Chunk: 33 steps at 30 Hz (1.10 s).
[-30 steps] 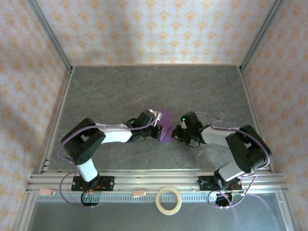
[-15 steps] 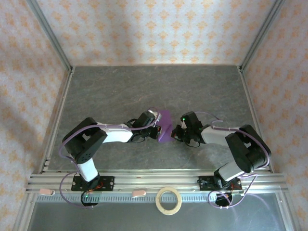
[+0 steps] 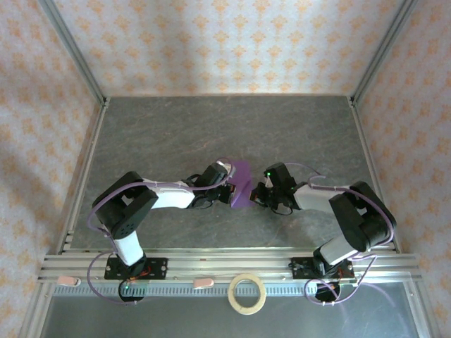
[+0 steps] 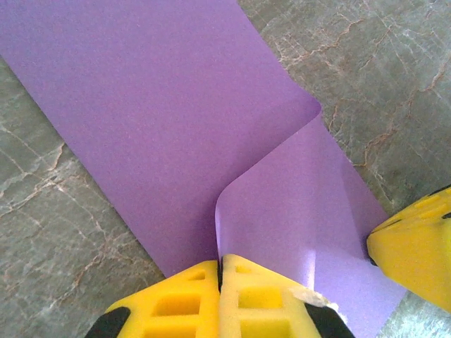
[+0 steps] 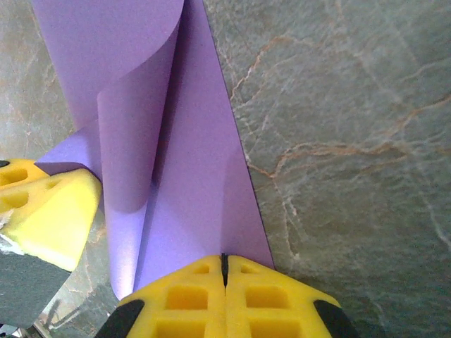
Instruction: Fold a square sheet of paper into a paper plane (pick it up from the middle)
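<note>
The square sheet of paper [image 3: 242, 182] is purple and sits mid-table, partly folded, between both grippers. In the left wrist view the paper [image 4: 176, 127] lies over the grey table with one flap curling up into my left gripper [image 4: 220, 264], whose yellow jaws are pressed shut on that edge. In the right wrist view the paper [image 5: 197, 176] has a rolled flap on its left, and a crease runs into my right gripper [image 5: 224, 259], shut on the near edge. From above, the left gripper [image 3: 231, 190] and right gripper [image 3: 257, 196] face each other across the paper.
A tan tape ring [image 3: 247, 293] lies on the front ledge below the rail. Metal frame posts [image 3: 74, 53] and patterned walls bound the grey stone-look table [image 3: 211, 127]. The other gripper's yellow finger [image 4: 416, 246] shows close by at the paper's right.
The left gripper has edged slightly to the left. The right arm and the paper look the same.
</note>
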Each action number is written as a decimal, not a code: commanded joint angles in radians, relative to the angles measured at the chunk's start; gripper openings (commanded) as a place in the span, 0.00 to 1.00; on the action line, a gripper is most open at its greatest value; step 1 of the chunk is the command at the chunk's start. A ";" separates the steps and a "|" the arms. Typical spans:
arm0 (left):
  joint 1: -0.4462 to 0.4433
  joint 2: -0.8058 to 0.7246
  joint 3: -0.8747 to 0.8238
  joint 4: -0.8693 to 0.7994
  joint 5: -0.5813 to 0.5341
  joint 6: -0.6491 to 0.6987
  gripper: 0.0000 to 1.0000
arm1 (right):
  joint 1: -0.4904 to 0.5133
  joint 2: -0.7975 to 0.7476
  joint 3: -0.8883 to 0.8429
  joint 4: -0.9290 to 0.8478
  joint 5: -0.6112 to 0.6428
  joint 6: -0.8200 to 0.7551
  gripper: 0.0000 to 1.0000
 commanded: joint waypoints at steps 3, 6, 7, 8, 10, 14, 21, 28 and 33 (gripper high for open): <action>0.007 0.011 0.015 -0.017 -0.032 0.028 0.05 | 0.001 0.045 -0.009 -0.070 0.057 -0.010 0.00; 0.007 0.016 0.016 -0.020 -0.049 0.030 0.05 | 0.001 0.048 -0.009 -0.072 0.058 -0.012 0.00; 0.007 0.017 0.017 -0.021 -0.049 0.029 0.05 | 0.001 0.047 -0.009 -0.073 0.056 -0.013 0.00; 0.007 0.018 0.018 -0.021 -0.047 0.030 0.05 | 0.001 0.048 -0.009 -0.072 0.056 -0.013 0.00; 0.006 0.019 0.016 -0.019 -0.048 0.029 0.05 | 0.001 0.047 -0.011 -0.072 0.055 -0.012 0.00; 0.007 0.005 0.000 -0.006 -0.059 0.026 0.05 | 0.001 0.048 -0.011 -0.073 0.055 -0.013 0.00; 0.007 0.032 0.010 -0.013 -0.036 0.033 0.05 | 0.001 0.055 -0.007 -0.072 0.053 -0.014 0.00; 0.007 0.049 0.008 -0.024 -0.029 0.037 0.05 | 0.001 0.058 0.004 -0.078 0.050 -0.017 0.00; 0.006 0.051 -0.006 -0.022 -0.045 0.028 0.05 | 0.001 0.057 0.007 -0.077 0.050 -0.016 0.00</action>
